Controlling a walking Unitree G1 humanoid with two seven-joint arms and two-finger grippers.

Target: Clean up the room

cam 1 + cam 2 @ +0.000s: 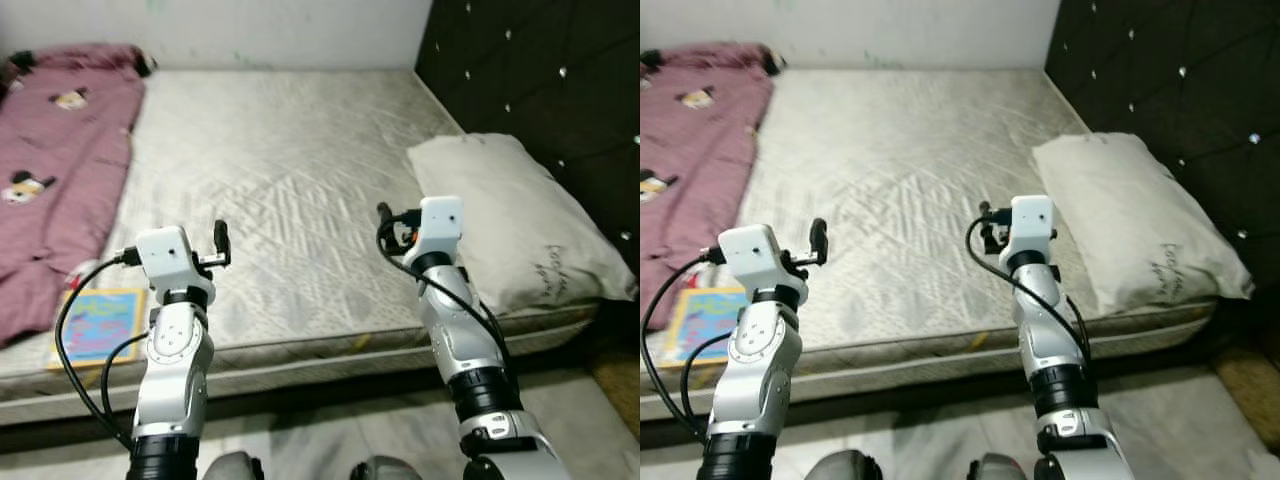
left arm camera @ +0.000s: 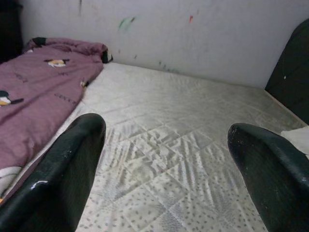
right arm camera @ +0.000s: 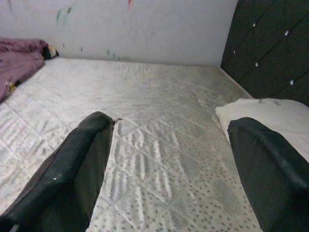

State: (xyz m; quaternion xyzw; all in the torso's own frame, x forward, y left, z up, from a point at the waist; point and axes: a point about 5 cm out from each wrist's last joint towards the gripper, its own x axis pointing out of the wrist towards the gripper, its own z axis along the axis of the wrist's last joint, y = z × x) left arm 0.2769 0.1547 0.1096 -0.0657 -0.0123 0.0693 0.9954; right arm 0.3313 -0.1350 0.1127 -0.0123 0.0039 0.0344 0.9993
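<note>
Nearest to my camera are the robot's two silver arms, rising from the bottom edge of the head view and reaching over the near edge of a bed. My left gripper (image 1: 222,240) sits at lower left of centre, above the bare grey quilted mattress (image 1: 290,170). Its wrist view shows both black fingers (image 2: 63,174) spread wide with nothing between them. My right gripper (image 1: 384,222) sits just right of centre, also above the mattress; its fingers (image 3: 72,174) are likewise spread wide and hold nothing.

The things to tidy lie off to the sides of both grippers. A purple blanket (image 1: 55,160) printed with small cartoon figures is heaped along the left side of the frame, from the upper left corner down to the mattress's near edge, well apart from the left fingers. A colourful children's book (image 1: 98,322) lies flat at the lower left, touching the blanket's lower edge and just beside the left arm. A white pillow (image 1: 510,225) lies at the right of the frame against the black tufted headboard (image 1: 540,80), near the right gripper, its near end overhanging the mattress edge. A pale wall (image 1: 230,30) with faint marks runs across the top.
</note>
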